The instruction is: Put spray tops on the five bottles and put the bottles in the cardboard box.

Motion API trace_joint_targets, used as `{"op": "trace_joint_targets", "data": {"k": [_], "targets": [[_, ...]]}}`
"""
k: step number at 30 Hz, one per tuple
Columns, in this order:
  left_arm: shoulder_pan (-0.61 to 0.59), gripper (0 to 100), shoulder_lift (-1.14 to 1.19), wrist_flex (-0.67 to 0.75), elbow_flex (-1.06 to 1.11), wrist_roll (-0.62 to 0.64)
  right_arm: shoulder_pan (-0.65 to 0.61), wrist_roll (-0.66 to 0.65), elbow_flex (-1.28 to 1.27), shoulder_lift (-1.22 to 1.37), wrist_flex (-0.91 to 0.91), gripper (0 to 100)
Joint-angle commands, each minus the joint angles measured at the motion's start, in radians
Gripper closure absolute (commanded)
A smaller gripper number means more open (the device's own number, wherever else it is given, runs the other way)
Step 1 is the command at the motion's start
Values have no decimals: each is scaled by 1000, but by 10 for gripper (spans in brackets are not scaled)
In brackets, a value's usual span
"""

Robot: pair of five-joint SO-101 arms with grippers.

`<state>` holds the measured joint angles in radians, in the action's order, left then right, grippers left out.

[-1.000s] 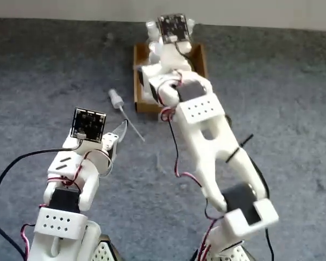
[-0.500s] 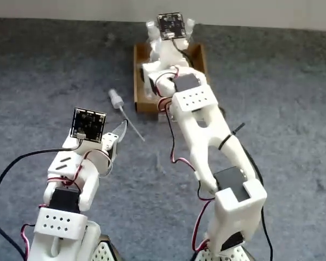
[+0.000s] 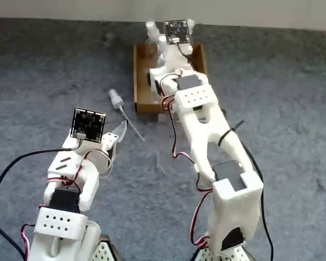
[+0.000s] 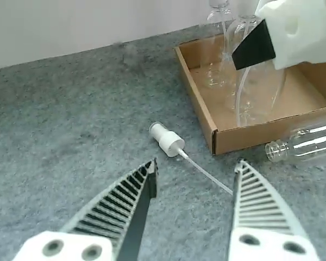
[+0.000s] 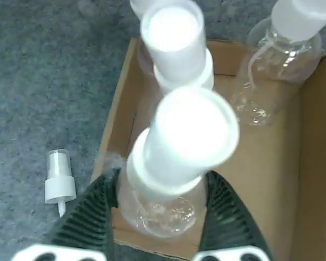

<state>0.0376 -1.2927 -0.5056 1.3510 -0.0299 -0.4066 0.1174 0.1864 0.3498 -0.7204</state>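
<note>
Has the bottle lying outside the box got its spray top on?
No, the bottle beside the cardboard box has a bare open neck.

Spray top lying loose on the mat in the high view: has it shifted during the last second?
No. The spray top stays in the same spot just left of the cardboard box, with its tube angled the same way.

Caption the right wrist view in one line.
Right gripper holds a capped bottle in the cardboard box beside other capped bottles; a spray top lies outside on the mat.

Brown box (image 4: 239,138), clear bottles (image 5: 261,103) w/ white tops (image 5: 174,27).
</note>
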Motion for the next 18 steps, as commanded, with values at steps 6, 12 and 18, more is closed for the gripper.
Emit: {"op": "trace_joint_targets", "data": {"k": [6, 12, 18], "targets": [[-5, 829, -2, 28, -5, 8, 10, -12, 62, 15, 18, 995], [-5, 829, -2, 28, -5, 8, 10, -12, 62, 21, 18, 995], [-5, 829, -2, 28, -5, 8, 10, -12, 62, 19, 18, 992]]}}
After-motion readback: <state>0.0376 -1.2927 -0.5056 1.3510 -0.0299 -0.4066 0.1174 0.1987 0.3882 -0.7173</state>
